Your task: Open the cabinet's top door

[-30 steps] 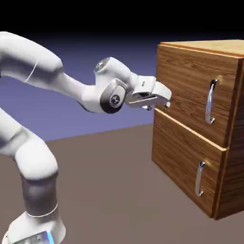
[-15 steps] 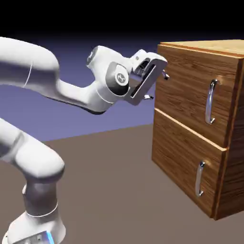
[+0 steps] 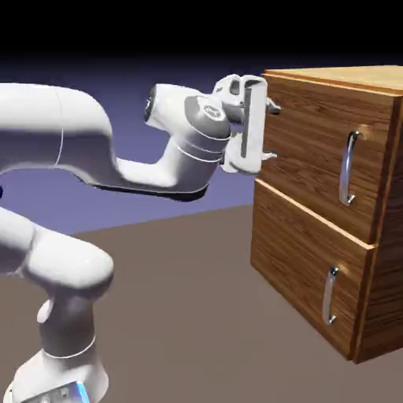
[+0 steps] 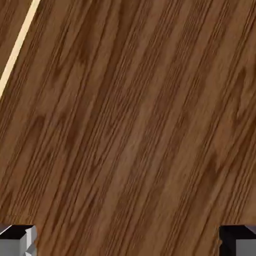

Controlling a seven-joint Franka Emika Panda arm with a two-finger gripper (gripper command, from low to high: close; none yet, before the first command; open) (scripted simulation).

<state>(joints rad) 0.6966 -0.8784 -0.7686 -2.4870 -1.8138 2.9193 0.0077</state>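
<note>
At the bench's right side in the exterior view stands the cabinet, its brown wood front facing left, both panels flush and closed. The top door carries its curved silver handle near the right edge; the lower panel has a shorter handle. The tool sits at the top door's left edge, close against the wood, well apart from the handle. Compared with half a second ago, the hand has rolled so its flat body stands upright, and the wrist has risen and swung nearer the cabinet. Its fingers stand apart, one above the other, gripping nothing.

In the hand view, dark wood grain fills nearly everything, with a pale strip at the upper left. The fingertips show at the two bottom corners, spread wide.
</note>
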